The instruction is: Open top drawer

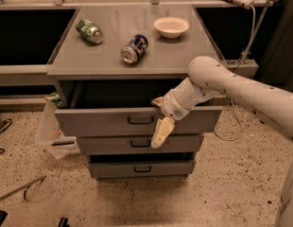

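The top drawer [104, 122] stands partly pulled out under the counter [113, 60], and the end effector [161, 126], which is fully open, hangs against its front just right of the handle [140, 120], so an off-centre pull could slip or jam it.

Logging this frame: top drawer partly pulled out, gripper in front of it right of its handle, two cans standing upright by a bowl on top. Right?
One error: the camera view shows the green can and the blue can lying on their sides, not upright. The top drawer is partly out, the gripper hangs before it right of the handle, the bowl on top.
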You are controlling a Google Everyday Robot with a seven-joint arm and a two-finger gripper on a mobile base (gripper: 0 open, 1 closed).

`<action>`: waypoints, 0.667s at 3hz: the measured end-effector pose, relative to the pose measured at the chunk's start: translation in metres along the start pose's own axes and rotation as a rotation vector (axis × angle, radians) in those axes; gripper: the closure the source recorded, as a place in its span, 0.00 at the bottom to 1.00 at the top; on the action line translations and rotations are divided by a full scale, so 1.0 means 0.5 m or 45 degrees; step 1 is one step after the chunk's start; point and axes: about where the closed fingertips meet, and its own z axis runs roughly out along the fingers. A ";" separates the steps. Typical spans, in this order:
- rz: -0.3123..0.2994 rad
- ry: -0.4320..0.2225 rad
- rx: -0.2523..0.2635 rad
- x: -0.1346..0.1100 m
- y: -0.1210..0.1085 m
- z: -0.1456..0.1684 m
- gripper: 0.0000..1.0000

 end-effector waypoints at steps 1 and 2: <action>0.013 -0.012 -0.032 0.011 0.030 0.000 0.00; 0.013 -0.027 -0.019 0.017 0.066 -0.017 0.00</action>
